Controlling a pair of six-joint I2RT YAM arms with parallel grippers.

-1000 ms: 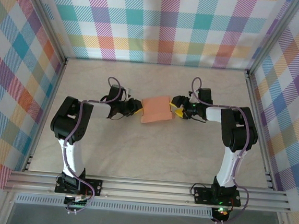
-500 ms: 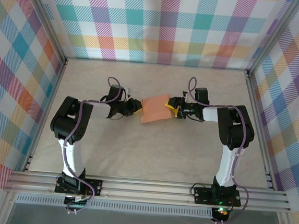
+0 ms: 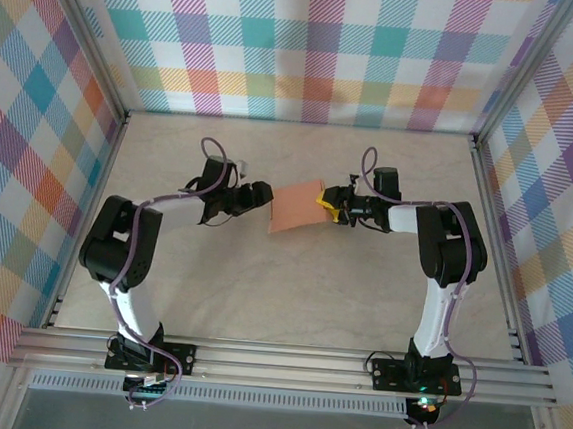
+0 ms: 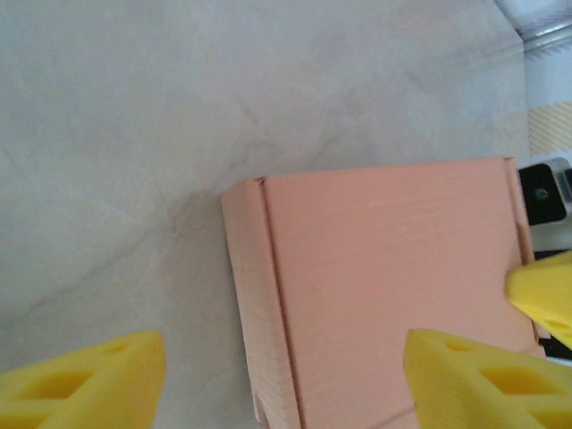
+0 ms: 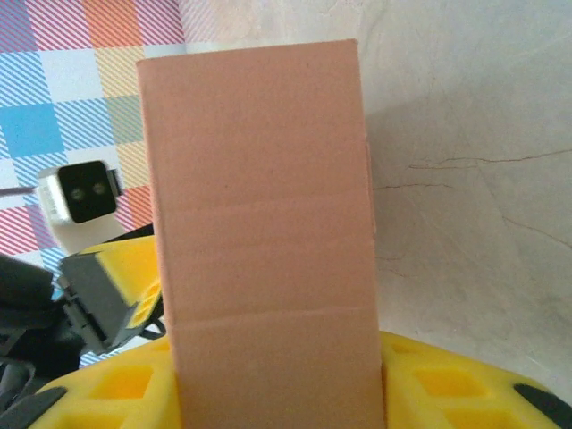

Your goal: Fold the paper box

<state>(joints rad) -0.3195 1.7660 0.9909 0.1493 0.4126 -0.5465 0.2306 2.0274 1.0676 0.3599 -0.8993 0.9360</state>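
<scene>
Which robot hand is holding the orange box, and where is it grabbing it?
The right hand grips the paper box by its right end, pinched between its two fingers. The left hand is open and holds nothing.

A: Where does the salmon-orange card box (image 4: pixel 384 286) end in the left wrist view?
B: Can't say; the bottom edge cuts it off, along with the yellow foam fingertips (image 4: pixel 98 380) of the left gripper (image 4: pixel 286 380).
A: And the right gripper (image 5: pixel 281 393)?
B: Its own view crops its fingers beside the box's near end, so contact is unclear. From above, the grip is too small to judge.
</scene>
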